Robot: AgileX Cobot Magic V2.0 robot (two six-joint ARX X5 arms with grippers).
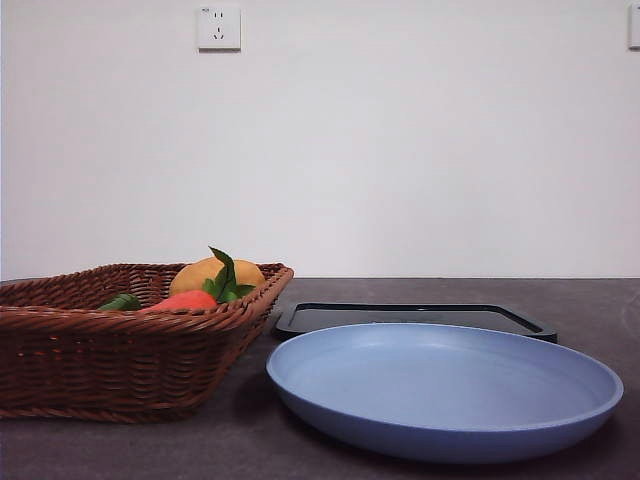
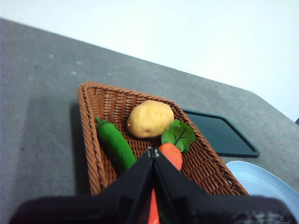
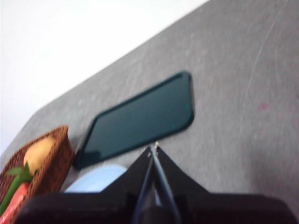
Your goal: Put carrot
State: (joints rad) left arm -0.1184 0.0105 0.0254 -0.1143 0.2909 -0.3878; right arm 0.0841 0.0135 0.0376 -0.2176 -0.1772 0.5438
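Note:
The carrot [image 2: 171, 155], glossy red-orange with green leaves [image 2: 179, 134], lies in a brown wicker basket [image 2: 88, 126]. In the front view the carrot [image 1: 185, 300] shows just over the basket rim [image 1: 120, 322] at the left. My left gripper [image 2: 153, 152] is shut and empty, above the basket with the carrot partly hidden behind its jaws. My right gripper [image 3: 154, 147] is shut and empty, above the table near the dark tray [image 3: 140, 116]. The carrot also shows in the right wrist view [image 3: 14, 203]. Neither gripper shows in the front view.
A tan-yellow potato [image 2: 149, 118] and a green vegetable [image 2: 115, 144] share the basket. A blue plate [image 1: 445, 390] stands at the front right, with a flat dark tray [image 1: 415, 318] behind it. A wall socket [image 1: 219, 28] is on the white wall.

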